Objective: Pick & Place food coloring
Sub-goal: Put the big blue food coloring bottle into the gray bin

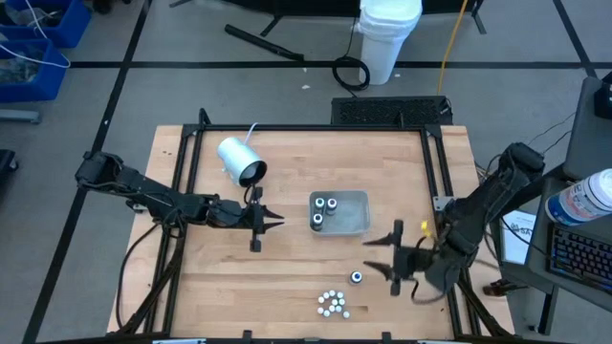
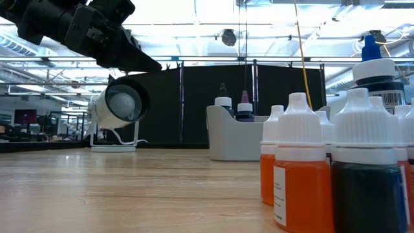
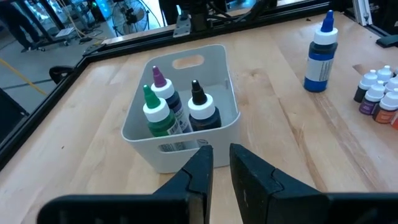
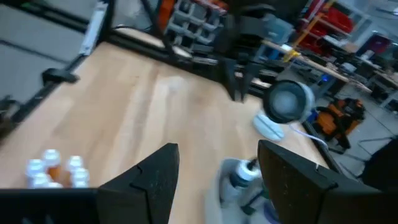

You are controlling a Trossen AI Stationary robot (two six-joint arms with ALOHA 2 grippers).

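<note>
A grey tray (image 1: 361, 198) stands mid-table on its base. In it stand three food coloring bottles, green (image 3: 155, 112), purple (image 3: 165, 93) and black (image 3: 202, 109). One blue bottle (image 1: 356, 277) stands alone on the wood. A cluster of white-capped bottles (image 1: 332, 303) stands near the front edge. My left gripper (image 1: 275, 222) hovers left of the tray and points at it. A narrow gap shows between its fingers, with nothing in it. My right gripper (image 1: 375, 256) hangs half open between the tray and the blue bottle, pointing left, with nothing between its fingers.
A white cylinder lamp (image 1: 241, 161) lies at the far left, its cord trailing back. Black frame rails (image 1: 306, 129) run along the table's far and side edges. A white bucket (image 1: 389, 38) stands on the floor beyond the table.
</note>
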